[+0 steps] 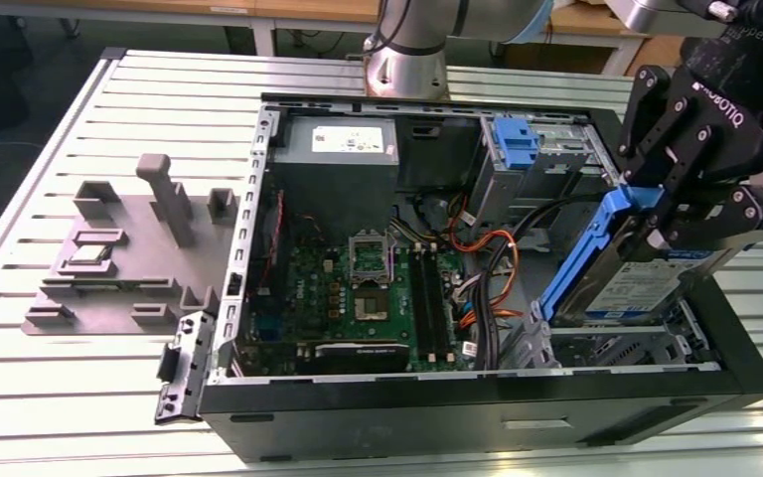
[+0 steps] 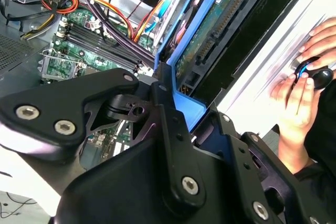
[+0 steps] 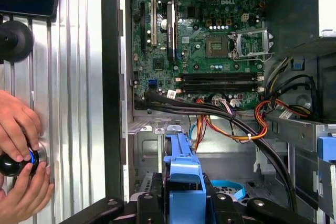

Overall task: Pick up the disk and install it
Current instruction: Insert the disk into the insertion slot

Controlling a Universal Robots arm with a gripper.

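The disk (image 1: 636,288), framed by its blue carrier, stands on edge and tilted inside the open computer case (image 1: 488,402), at 3 o'clock from the motherboard (image 1: 369,288) in the exterior view; its circuit-board side shows in the second wrist view. The gripper (image 1: 680,221) has its fingers (image 2: 176,145) drawn close, clamped on the carrier's upper rim. Outside the case wall, a person's hands (image 3: 18,150) rest on a black knob (image 3: 10,163) on the slatted table (image 1: 76,397)

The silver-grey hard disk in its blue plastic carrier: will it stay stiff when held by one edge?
The silver-grey metal disk looks rigid, so probably no sag. Its blue plastic carrier may flex slightly where the black gripper clamps it. Hanging tilted, it likely feels heavy.
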